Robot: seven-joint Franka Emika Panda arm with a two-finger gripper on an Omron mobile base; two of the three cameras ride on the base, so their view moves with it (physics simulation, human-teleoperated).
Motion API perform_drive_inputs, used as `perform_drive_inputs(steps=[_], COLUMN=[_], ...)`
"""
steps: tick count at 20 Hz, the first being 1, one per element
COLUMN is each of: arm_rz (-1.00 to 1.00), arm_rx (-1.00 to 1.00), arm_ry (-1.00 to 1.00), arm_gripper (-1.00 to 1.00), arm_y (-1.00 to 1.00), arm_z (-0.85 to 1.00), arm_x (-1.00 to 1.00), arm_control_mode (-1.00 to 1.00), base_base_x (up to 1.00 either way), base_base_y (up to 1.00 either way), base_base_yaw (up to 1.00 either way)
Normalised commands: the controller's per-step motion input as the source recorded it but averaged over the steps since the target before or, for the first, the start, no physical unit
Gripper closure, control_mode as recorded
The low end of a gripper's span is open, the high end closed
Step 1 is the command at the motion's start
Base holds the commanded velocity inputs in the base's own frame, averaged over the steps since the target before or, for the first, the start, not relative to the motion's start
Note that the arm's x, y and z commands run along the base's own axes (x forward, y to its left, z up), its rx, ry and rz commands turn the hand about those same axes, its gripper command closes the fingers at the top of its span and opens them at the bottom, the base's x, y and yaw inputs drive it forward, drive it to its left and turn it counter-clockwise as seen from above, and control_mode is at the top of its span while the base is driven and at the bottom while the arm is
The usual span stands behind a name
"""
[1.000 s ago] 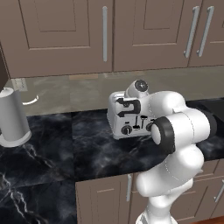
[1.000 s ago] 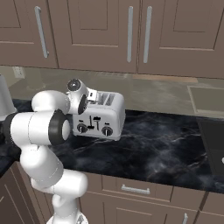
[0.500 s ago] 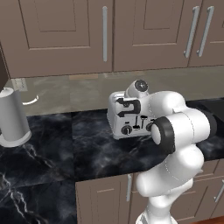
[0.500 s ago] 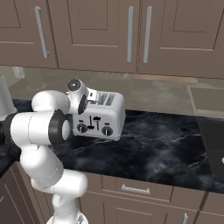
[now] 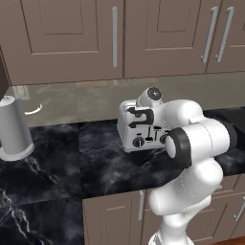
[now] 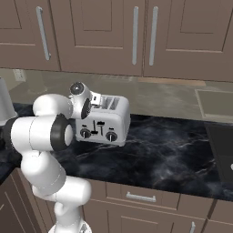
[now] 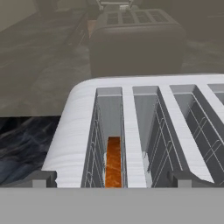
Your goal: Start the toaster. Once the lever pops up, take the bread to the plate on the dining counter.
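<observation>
The silver-white toaster stands on the black kitchen counter against the backsplash. In the hand view I look down at a slant on its slotted top. The bread sits deep in the leftmost slot, with just its brown edge showing. My gripper hovers right above that slot, open, with a fingertip on either side of it and nothing between them. From the base cameras the gripper sits over the toaster's top left end. The plate and the dining counter are out of view.
A tall grey canister stands on the counter far to the left. Brown wall cabinets hang above the toaster. The backsplash rises close behind it. A dark cooktop edge lies to the right.
</observation>
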Motion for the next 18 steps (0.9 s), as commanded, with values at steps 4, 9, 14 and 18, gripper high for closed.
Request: perform_drive_inputs(steps=[4,9,14,18], arm_rz=[0.0,0.0,0.0,0.0], arm_rx=[0.0,0.0,0.0,0.0], arm_ry=[0.0,0.0,0.0,0.0], arm_gripper=[-1.0,-1.0,-1.0,-1.0], arm_y=[0.0,0.0,0.0,0.0], arm_z=[0.0,0.0,0.0,0.0], arm_x=[0.0,0.0,0.0,0.0], arm_control_mode=[-1.0,-1.0,-1.0,-1.0], base_base_x=[0.0,0.0,0.0,0.0], base_base_y=[0.0,0.0,0.0,0.0], base_base_yaw=[0.0,0.0,0.0,0.0])
